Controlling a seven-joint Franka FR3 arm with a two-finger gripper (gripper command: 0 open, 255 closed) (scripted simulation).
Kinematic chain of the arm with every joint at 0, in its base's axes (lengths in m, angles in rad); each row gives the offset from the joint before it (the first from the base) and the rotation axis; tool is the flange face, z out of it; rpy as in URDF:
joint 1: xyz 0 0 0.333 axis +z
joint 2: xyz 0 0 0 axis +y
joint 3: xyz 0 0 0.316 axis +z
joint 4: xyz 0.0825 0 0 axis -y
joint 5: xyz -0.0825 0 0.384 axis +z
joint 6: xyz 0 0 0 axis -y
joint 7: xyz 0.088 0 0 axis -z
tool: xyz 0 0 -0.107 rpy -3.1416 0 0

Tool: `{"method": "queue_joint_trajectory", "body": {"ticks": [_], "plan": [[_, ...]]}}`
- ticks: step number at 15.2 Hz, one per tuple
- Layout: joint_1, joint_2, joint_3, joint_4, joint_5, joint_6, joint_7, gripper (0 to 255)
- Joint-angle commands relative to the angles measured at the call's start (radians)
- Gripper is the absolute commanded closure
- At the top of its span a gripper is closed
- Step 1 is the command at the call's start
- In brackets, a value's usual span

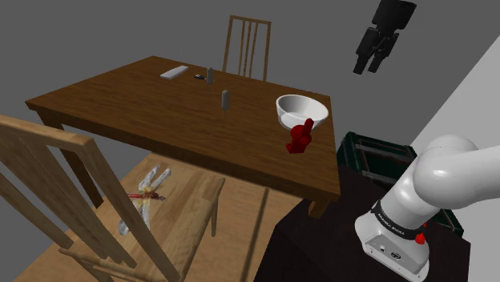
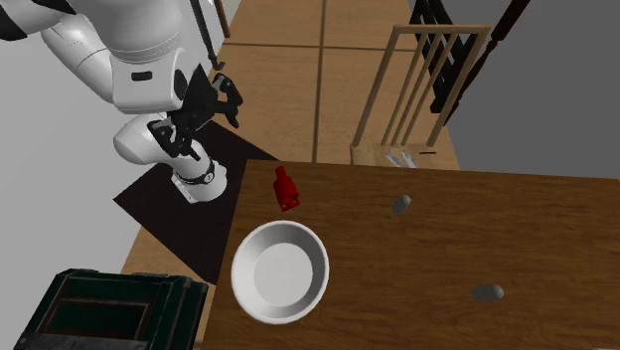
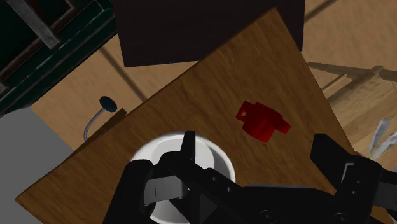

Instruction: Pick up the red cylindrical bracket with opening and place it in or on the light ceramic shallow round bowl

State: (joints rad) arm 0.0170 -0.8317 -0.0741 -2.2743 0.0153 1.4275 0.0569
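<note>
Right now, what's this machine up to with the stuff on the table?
A white robot arm holds its black gripper open and empty, high above the wooden table. The red bracket lies on the table beside the white bowl, not in it. Nothing has been picked up yet.

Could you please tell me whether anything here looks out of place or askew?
Some pale, slender items with one reddish piece lie loose on the wooden chair seat, not on the table, which looks odd. The red bracket sits close to the table's edge beside the white bowl.
</note>
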Motion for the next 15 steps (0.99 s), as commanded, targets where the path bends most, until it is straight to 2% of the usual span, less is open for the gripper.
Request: {"method": "queue_joint_trajectory", "body": {"ticks": [1,8,15], "plan": [[0.000,0.000,0.000,0.000,0.000,0.000,0.000,0],[0.008,0.118,0.104,-0.117,0.007,0.197,0.106,0],[0.011,0.309,0.201,-0.170,-0.008,0.394,0.222,0]]}}
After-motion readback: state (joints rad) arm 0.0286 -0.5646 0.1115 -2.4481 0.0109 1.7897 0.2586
